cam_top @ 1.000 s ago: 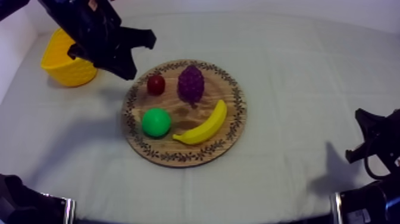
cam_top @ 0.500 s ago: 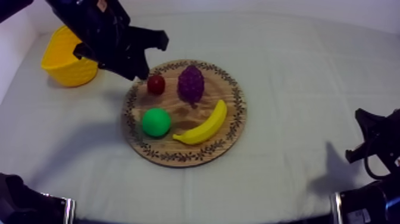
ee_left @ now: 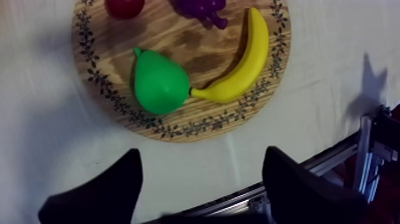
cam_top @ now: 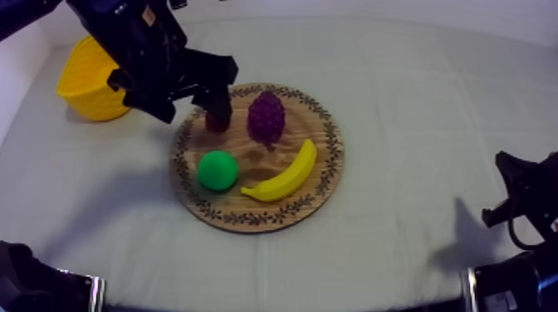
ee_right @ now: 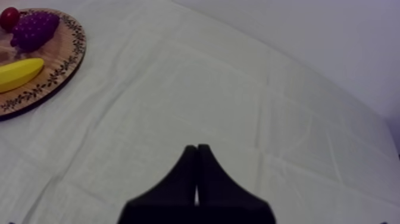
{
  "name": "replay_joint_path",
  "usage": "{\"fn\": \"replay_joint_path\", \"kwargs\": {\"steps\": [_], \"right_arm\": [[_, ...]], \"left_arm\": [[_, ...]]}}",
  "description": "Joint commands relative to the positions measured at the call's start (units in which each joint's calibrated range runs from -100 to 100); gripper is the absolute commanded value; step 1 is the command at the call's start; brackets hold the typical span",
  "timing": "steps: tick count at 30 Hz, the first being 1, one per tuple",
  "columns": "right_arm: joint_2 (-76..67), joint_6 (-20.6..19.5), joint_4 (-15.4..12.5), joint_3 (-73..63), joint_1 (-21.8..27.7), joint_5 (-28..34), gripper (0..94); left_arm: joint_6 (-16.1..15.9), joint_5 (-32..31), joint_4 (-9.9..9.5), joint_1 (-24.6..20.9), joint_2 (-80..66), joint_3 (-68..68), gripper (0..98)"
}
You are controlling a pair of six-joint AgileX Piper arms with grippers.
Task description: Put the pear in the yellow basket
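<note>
The step in hand looks like the reach for the pear, with no grasp made. The green toy pear [cam_top: 217, 170] lies on the round wooden board with the patterned rim [cam_top: 330, 158], in the board's left half just below the centre of the top view. Its wide end touches the tip of the yellow toy banana [cam_top: 286, 174]. The left gripper [ee_left: 201, 154] hangs above the board with its two black fingers spread wide and nothing between them. In the top view one of its fingers covers part of the small red fruit [ee_left: 124, 6], beside the purple bunch of grapes [cam_top: 266, 116].

The right gripper [ee_right: 196, 156] sits at the lower right of the top view, fingers pressed together on nothing, over the grey-white cloth of the worktop [cam_top: 432, 108].

The next move, as I judge it, calls for shifting the left gripper toward the pear, lowering it so the fingers straddle the pear's body, and closing without pushing the banana. The yellow basket [cam_top: 83, 83] waits at the upper left of the top view.
</note>
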Motion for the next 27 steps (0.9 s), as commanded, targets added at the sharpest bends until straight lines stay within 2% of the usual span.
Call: {"fn": "replay_joint_path", "kwargs": {"steps": [1,9,27], "right_arm": [[0.0,0.0,0.0,0.0,0.0,0.0,0.2],[0.0,0.0,0.0,0.0,0.0,0.0,0.2],[0.0,0.0,0.0,0.0,0.0,0.0,0.2]], "left_arm": [[0.0,0.1,0.11,0.0,0.1,0.4,84.8],[0.4,-1.6,0.39,0.1,0.7,4.3,94.0],[-0.7,-11.5,2.18,0.9,11.2,13.2,95.7]]}}
